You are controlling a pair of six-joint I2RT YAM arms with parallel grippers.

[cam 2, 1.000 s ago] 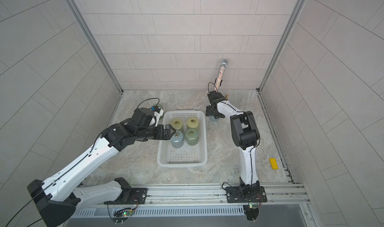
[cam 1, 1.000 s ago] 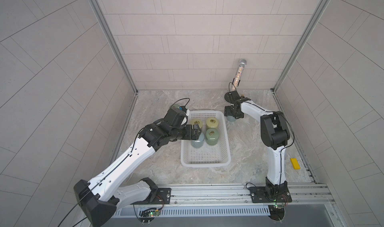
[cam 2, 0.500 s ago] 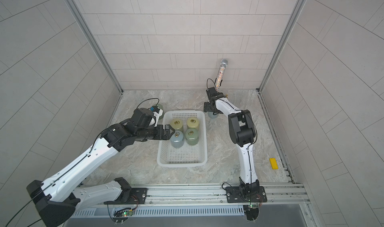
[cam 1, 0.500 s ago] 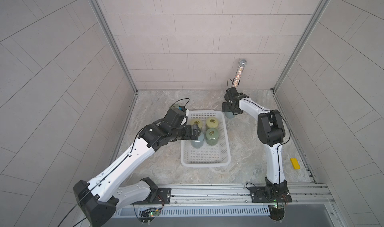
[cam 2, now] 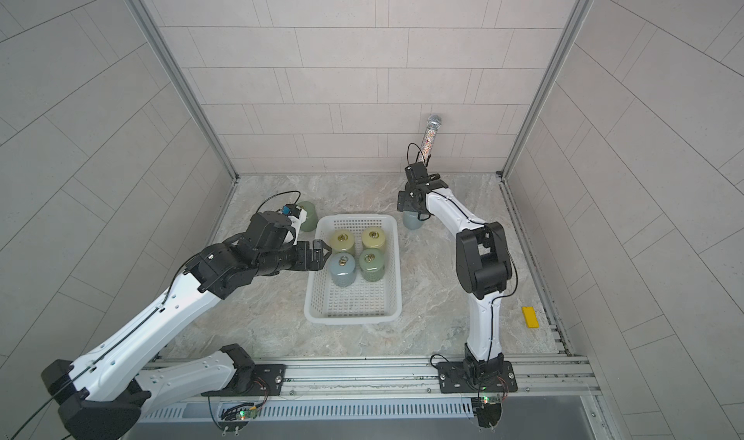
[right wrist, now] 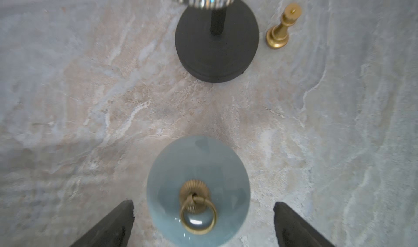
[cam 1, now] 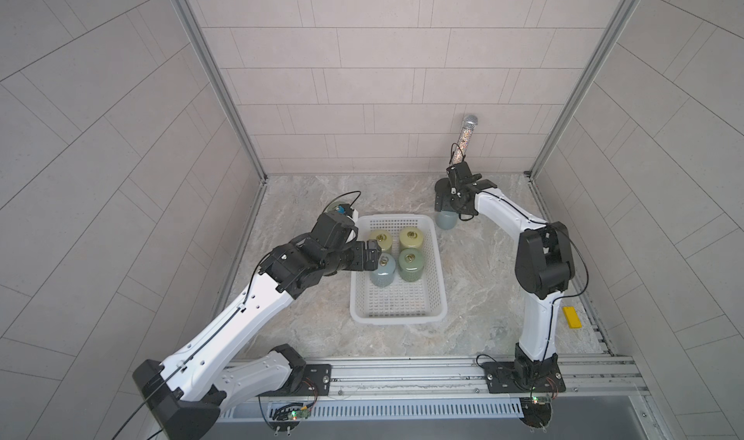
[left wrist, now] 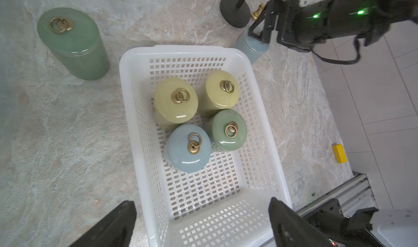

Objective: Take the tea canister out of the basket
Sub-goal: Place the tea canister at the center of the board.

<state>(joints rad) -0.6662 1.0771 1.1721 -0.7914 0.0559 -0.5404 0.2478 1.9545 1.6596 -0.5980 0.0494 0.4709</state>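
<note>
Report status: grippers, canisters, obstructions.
Left gripper open at basket rim. Right gripper open over blue canister on table, outside basket. Four canisters inside. Nothing blocking them.

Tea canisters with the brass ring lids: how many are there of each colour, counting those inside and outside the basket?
Yellow glazed cylindrical canisters: 2
Green glazed cylindrical canisters: 2
Blue glazed cylindrical canisters: 2
Total: 6

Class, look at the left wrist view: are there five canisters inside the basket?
No, the basket holds only four canisters: two yellow, one green, one blue.
</note>
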